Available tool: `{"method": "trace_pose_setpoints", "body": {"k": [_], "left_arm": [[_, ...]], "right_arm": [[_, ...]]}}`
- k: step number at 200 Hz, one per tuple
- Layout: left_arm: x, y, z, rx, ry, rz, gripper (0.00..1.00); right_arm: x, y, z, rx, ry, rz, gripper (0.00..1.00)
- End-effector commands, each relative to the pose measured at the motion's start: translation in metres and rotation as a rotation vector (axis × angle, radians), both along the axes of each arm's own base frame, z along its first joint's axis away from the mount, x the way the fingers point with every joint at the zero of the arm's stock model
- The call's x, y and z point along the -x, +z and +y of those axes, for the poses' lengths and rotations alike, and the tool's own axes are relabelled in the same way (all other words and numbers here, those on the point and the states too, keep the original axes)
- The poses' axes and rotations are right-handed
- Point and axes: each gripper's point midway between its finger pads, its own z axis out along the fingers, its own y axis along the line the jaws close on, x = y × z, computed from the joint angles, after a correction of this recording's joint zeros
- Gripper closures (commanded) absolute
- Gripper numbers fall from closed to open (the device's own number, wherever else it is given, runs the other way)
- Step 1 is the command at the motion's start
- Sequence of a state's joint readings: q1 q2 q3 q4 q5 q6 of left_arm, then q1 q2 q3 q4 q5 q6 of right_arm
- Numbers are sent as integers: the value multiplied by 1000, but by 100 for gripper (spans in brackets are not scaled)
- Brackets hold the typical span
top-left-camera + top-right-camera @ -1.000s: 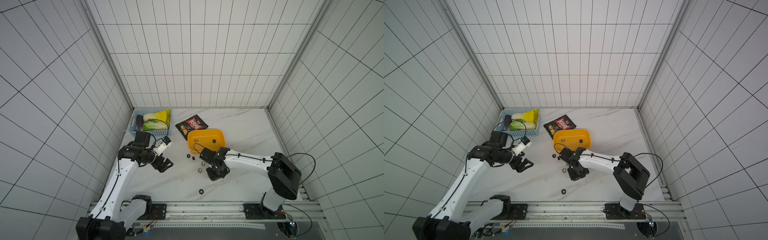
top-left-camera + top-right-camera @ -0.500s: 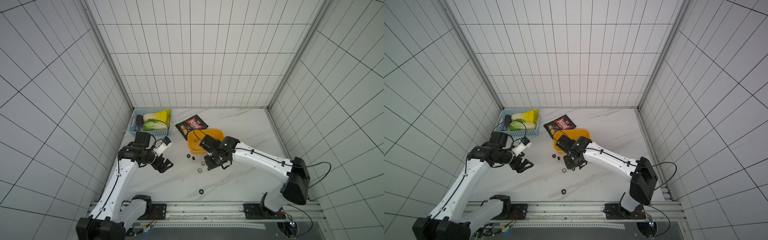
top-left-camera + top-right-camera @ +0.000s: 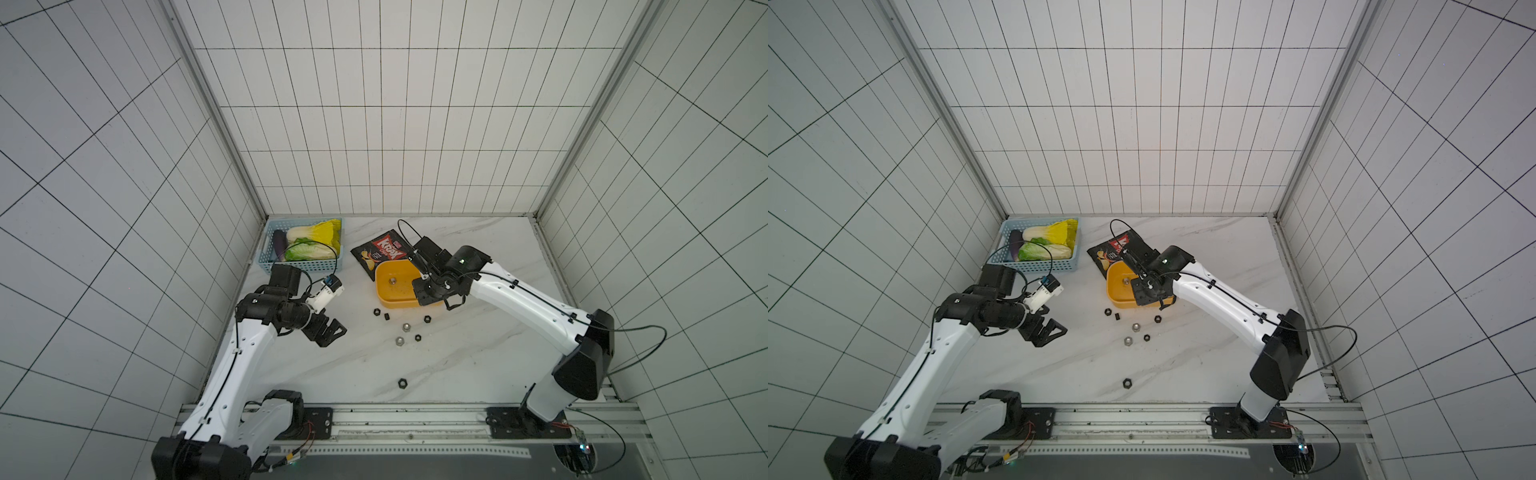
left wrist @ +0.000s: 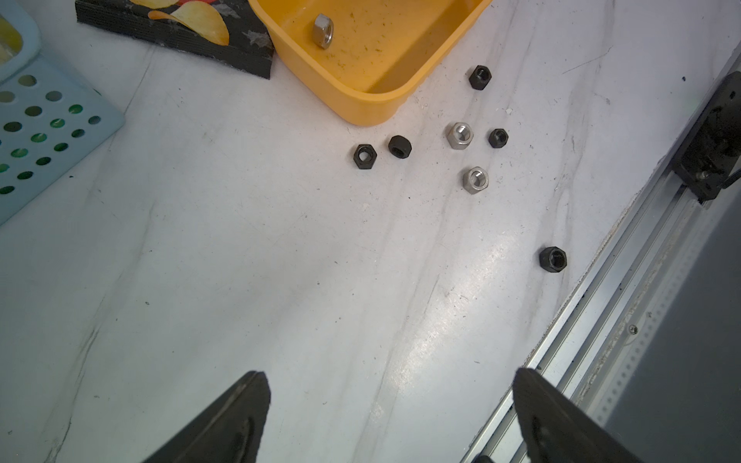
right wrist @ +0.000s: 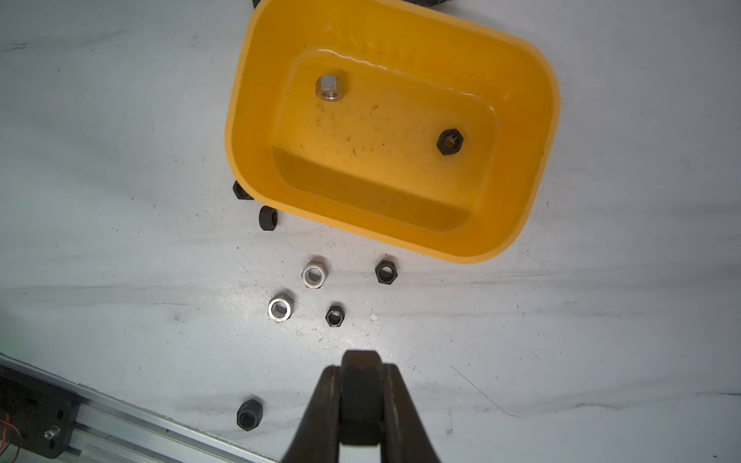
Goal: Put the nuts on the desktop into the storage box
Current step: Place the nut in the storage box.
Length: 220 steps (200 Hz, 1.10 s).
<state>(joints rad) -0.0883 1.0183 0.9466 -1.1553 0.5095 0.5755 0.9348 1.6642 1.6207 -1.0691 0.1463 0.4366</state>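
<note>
My right gripper (image 5: 361, 373) is shut on a black nut (image 5: 361, 401) and hangs over the front edge of the yellow storage box (image 3: 390, 305) in both top views. In the box lie a silver nut (image 5: 329, 88) and a black nut (image 5: 450, 141). Several nuts rest on the white desktop (image 3: 478, 353) just in front of the box, among them a silver one (image 3: 406, 327) and a black one (image 3: 427, 319). One black nut (image 3: 402, 382) sits alone near the front rail. My left gripper (image 3: 328, 330) stands open and empty, left of the nuts.
A light blue basket (image 3: 303, 266) with vegetables stands at the back left. A black chip bag (image 3: 376, 253) lies behind the box, touching it. A metal rail (image 3: 415, 415) runs along the desktop's front edge. Tiled walls close in three sides.
My right gripper has lifted from among the nuts on the desktop and moved back over the box, still shut on the black nut. The left arm has not moved.
</note>
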Motion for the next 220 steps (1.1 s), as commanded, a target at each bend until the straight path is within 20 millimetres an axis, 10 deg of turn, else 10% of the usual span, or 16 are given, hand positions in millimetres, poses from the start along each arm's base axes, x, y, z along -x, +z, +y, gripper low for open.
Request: {"method": "trace_pose_setpoints", "body": {"k": [1, 126, 220], "left_arm": [[-3, 3, 0, 7, 3, -29, 2], [-7, 1, 4, -14, 28, -32, 2], [-8, 1, 6, -23, 42, -39, 2]], "right_arm": [[-22, 7, -4, 20, -13, -40, 87], [-110, -14, -1, -54, -137, -105, 92], [-151, -79, 7, -67, -198, -48, 92]]}}
